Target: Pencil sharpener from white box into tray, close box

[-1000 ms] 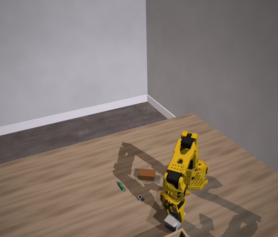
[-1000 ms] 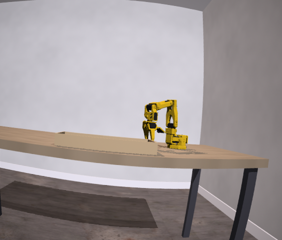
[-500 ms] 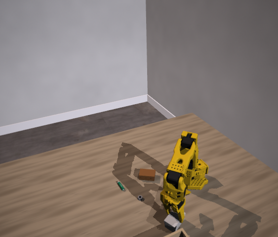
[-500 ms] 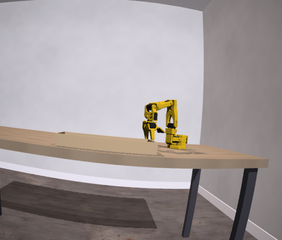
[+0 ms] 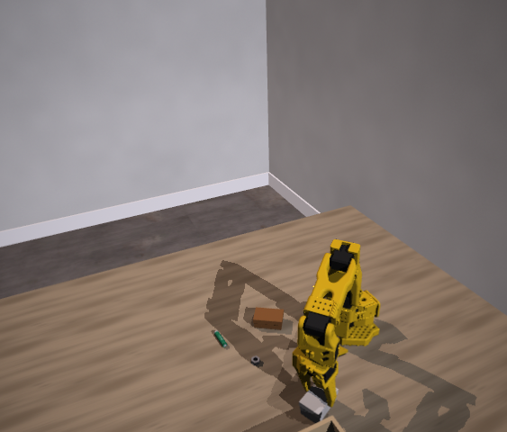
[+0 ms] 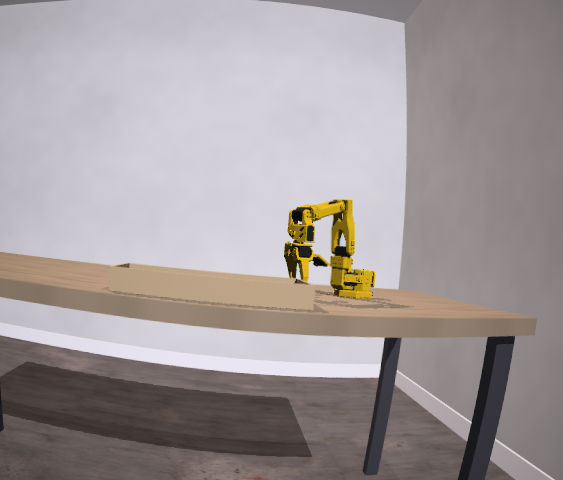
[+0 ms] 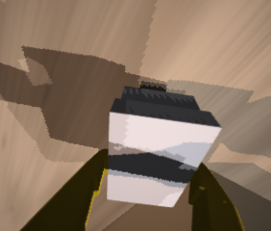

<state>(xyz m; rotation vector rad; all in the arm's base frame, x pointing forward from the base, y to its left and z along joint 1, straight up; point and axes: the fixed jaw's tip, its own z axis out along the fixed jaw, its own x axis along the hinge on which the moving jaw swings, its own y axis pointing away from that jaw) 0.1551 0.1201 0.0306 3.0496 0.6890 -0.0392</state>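
The white box (image 5: 310,400) (image 7: 160,131) shows a pale top face and shaded sides. A wider upper part, like a lid's rim, stands over a narrower lower part. My gripper (image 5: 319,396) (image 6: 298,277) (image 7: 150,166) points down and is shut on the white box, one finger on each side. The frames do not show clearly whether the box touches the table. The tray (image 6: 209,290) stands just in front of the box; only its corner shows in the top view. The pencil sharpener is not in view; the box's inside and the tray's floor are hidden.
An orange-brown block (image 5: 267,318), a green cylinder (image 5: 220,338) and a small grey ring-shaped piece (image 5: 255,359) lie on the table (image 5: 104,363) left of the arm. A small dark patch shows past the box's far side in the wrist view; I cannot tell what it is.
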